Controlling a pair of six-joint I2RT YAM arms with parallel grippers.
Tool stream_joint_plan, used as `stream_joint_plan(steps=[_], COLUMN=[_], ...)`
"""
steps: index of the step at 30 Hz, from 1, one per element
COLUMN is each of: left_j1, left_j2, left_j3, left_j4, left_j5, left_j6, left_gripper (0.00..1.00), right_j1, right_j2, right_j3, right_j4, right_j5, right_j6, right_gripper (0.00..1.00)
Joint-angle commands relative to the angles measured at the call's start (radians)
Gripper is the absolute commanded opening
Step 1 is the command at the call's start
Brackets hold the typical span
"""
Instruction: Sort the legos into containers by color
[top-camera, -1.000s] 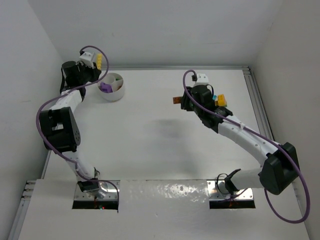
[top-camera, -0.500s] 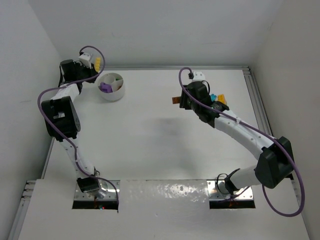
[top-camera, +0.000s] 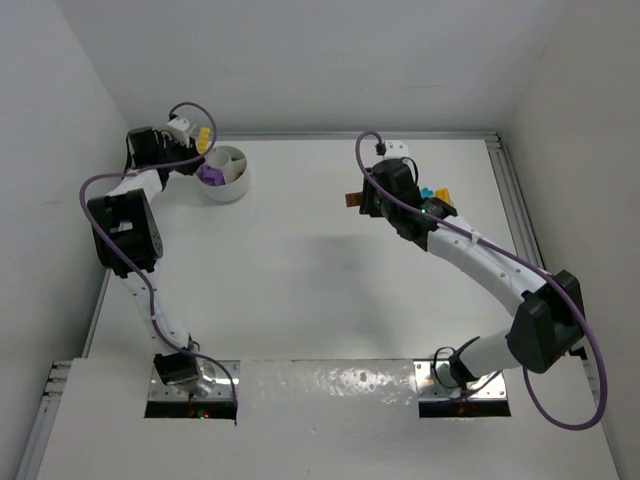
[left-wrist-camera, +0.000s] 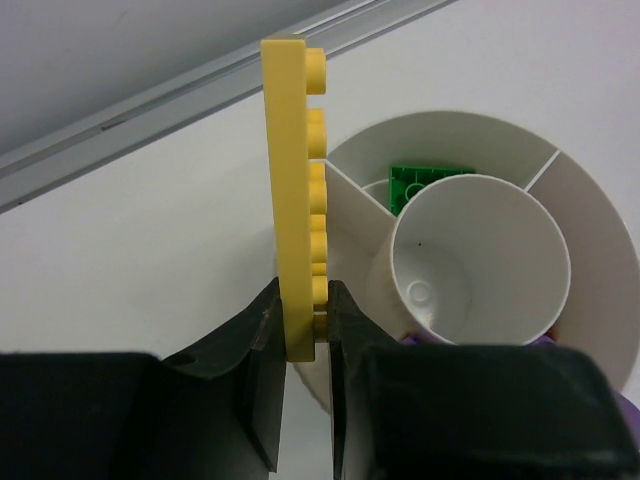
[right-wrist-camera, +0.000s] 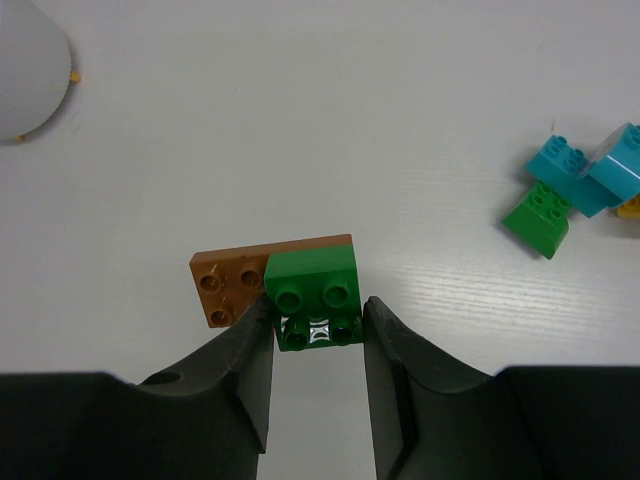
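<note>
Left tool (left-wrist-camera: 305, 310) pinches 1 yellow lego (left-wrist-camera: 293, 190) by the bowl (left-wrist-camera: 600, 235), its purple lego (top-camera: 212, 174) mostly hidden. Right tool (right-wrist-camera: 318, 322) pinches 1 green lego (right-wrist-camera: 314, 290) touching an orange lego (right-wrist-camera: 232, 280). White counter (top-camera: 300, 280), white walls (top-camera: 330, 60).

Bowl (top-camera: 229, 190) far left, loose bricks (right-wrist-camera: 556, 172) far right, well apart

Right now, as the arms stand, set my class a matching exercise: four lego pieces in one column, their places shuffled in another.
Pieces:
1. yellow plate
2. purple brick
3. teal bricks
4. green brick on brown plate

Places:
A. loose on the table
B. in the right gripper
C. inside the white bowl
D. in the left gripper

Pairs: 1-D, 2-C, 3-A, 4-B.
</note>
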Motion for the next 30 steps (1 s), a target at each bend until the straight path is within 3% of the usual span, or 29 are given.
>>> stream_joint_plan(steps=[1, 4, 7, 11, 25, 30], left_j1=[0.001, -0.001, -0.001, -0.001, -0.001, 0.001], left_j2=[0.008, 0.011, 0.011, 0.009, -0.006, -0.043], left_j3=[0.047, 0.047, 0.05, 0.059, 0.064, 0.077], left_j4=[0.013, 0.014, 0.023, 0.028, 0.022, 0.068], left_j5=[0.014, 0.008, 0.009, 0.011, 0.017, 0.011], left_j6=[-0.003, -0.008, -0.025, -0.037, -0.055, -0.112], left_gripper=[0.04, 0.1, 0.23, 0.28, 0.25, 0.33], right_j1=[-0.003, -0.005, -0.005, -0.005, -0.003, -0.003], right_j2=[-0.003, -0.006, -0.007, -0.012, -0.029, -0.035], right_j3=[0.034, 0.034, 0.037, 0.035, 0.028, 0.028], right_j4=[0.006, 0.006, 0.003, 0.003, 0.007, 0.006], right_j5=[0.02, 0.02, 0.022, 0.022, 0.035, 0.037], right_j6=[-0.006, -0.008, -0.009, -0.011, -0.025, -0.037], right_gripper=[0.0, 0.0, 0.0, 0.0, 0.0, 0.0])
